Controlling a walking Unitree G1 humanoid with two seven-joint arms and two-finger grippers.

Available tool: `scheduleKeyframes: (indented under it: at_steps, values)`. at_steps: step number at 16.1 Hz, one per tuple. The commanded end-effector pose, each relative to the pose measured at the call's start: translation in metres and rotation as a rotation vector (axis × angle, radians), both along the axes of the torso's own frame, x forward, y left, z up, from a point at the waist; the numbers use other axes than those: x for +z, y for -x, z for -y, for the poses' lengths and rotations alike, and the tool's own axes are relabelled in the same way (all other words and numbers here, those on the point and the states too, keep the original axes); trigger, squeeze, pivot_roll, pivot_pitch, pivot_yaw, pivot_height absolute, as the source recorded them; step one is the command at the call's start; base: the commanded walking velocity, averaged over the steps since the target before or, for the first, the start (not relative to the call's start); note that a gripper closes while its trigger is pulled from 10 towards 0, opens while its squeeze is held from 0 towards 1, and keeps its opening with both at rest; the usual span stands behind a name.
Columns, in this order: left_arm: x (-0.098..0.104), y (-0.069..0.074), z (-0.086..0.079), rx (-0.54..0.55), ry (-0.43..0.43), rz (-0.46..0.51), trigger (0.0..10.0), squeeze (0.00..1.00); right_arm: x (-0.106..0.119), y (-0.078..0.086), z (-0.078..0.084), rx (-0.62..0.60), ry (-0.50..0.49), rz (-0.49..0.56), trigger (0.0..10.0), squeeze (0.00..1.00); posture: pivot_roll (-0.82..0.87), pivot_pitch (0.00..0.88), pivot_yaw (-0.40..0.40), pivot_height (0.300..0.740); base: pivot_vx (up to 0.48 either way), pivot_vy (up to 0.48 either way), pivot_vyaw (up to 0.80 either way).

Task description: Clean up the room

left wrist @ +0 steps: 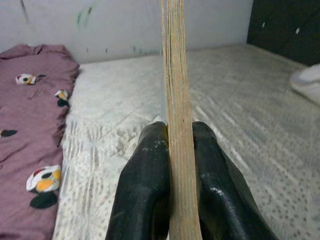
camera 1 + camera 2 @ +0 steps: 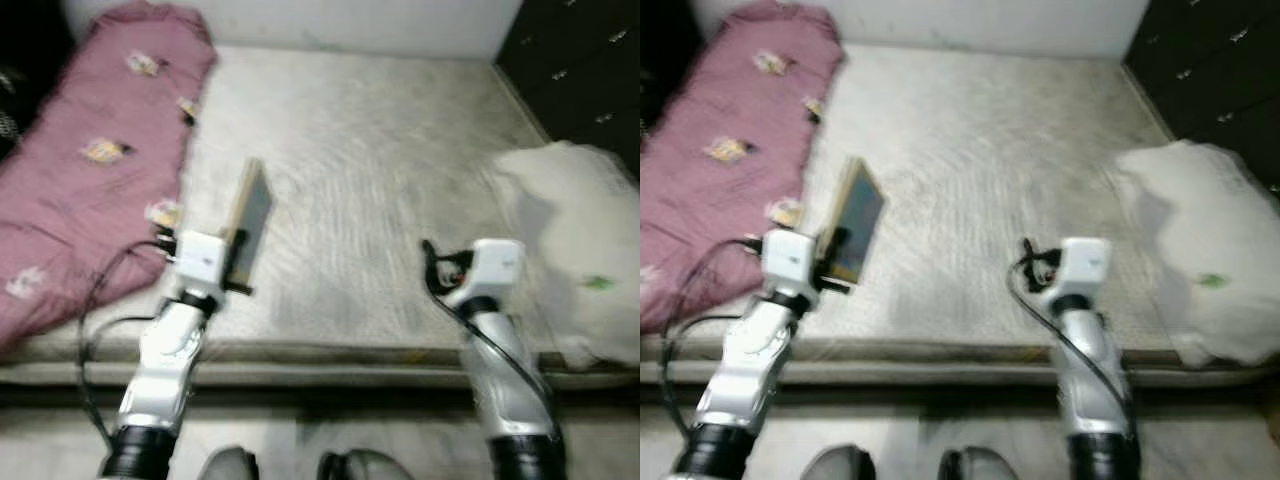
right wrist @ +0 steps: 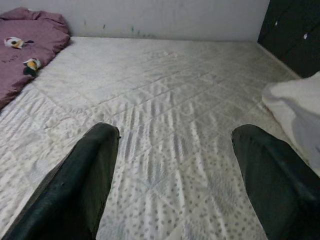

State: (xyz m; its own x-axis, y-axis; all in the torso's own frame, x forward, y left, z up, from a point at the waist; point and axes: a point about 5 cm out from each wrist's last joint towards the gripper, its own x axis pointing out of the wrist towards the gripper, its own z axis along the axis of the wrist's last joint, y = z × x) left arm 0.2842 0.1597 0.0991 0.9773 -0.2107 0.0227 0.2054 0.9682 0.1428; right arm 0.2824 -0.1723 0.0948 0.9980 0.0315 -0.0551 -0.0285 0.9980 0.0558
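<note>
**Open mattress ahead, bedding on both flanks**

Ahead of the right gripper (image 3: 172, 165), whose 2 fingers stand wide apart, the bare quilted mattress (image 2: 370, 170) runs unobstructed to the wall (image 3: 165, 17). A white pillow (image 2: 580, 250) lies outboard of that gripper, with a dark headboard (image 2: 580, 60) beyond it. The left gripper (image 1: 180, 180) is clamped on a thin book (image 1: 175, 100), which stands edge-up between its fingers. Outboard of it lies a maroon blanket (image 2: 90, 170).

No words, numbers, labels or brand marks can be read on anything here; the book's (image 2: 250, 215) cover is too blurred to make out.
</note>
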Motion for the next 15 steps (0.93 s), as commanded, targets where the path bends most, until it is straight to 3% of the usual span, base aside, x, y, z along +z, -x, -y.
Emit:
scheduleKeyframes:
  at_steps: [1,8,15]
  values:
    - [0.0095,-0.0023,-0.0004,0.001,0.006,0.044,10.0,0.0,0.0012,0.0001,0.002,-0.004,0.007,0.002,10.0,0.0,-0.03,0.091,-0.037,0.74,0.0,-0.296,0.0]
    - [0.0096,-0.0029,0.0006,0.002,0.012,0.045,10.0,0.0,0.0008,-0.0002,0.0019,0.0,0.016,0.001,10.0,0.0,-0.03,0.091,-0.039,0.74,0.0,-0.29,-0.07]
    - [0.0111,0.0002,0.0041,-0.073,0.076,0.043,10.0,0.0,0.0006,-0.0002,0.0018,0.0,0.02,0.0,10.0,0.0,-0.03,0.091,-0.036,0.74,0.0,0.0,0.0]
